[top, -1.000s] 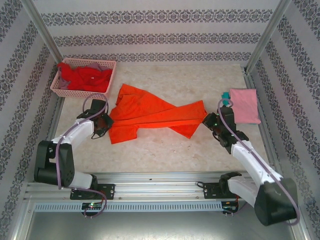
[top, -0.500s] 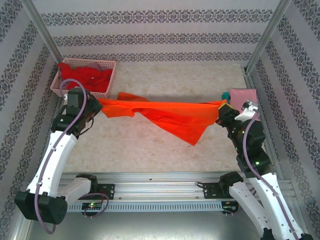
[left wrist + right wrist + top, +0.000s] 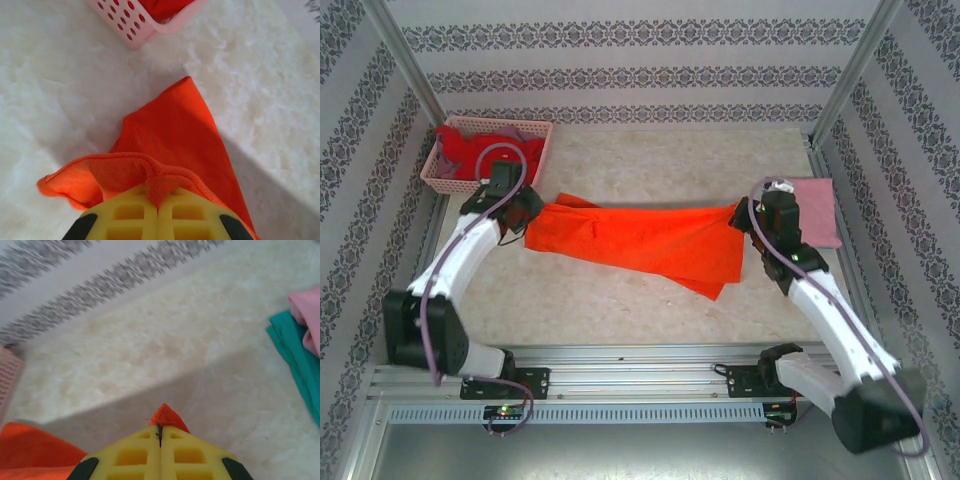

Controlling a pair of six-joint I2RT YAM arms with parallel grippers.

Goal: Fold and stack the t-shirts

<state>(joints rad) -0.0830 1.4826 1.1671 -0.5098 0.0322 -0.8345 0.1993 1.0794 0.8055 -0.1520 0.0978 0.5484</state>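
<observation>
**Top external view: orange t-shirt pinched at both ends**

Item 1. Orange t-shirt (image 3: 640, 245). Middle of the frame, drawn out as a long band from left to right across the pale surface (image 3: 650, 320). A loose fold hangs off the band toward the lower right of centre. The cloth is held up off the surface at both ends.

Item 2. Left fingers (image 3: 527, 212). At the left end of the band, just below the basket. In the left wrist view the yellow fingers (image 3: 125, 215) sit pressed together at the bottom edge, with a bunched ridge of the orange t-shirt (image 3: 175, 135) clamped between them.

Item 3. Right fingers (image 3: 748, 215). At the right end of the band. In the right wrist view the yellow fingers (image 3: 130, 457) meet at a thin seam, with a small peak of orange t-shirt (image 3: 167, 417) nipped at their tips.

Item 4. Basket (image 3: 535, 150). Pink plastic lattice, upper left of the frame, holding a crumpled red t-shirt (image 3: 480, 150). Its corner shows at the top of the left wrist view (image 3: 125, 25).

Item 5. Pink t-shirt (image 3: 815, 210). Folded flat at the right of the frame, just beyond the right arm.

Item 6. Teal t-shirt (image 3: 295, 360). Right edge of the right wrist view, folded, lying under the pink t-shirt (image 3: 307, 315).
</observation>
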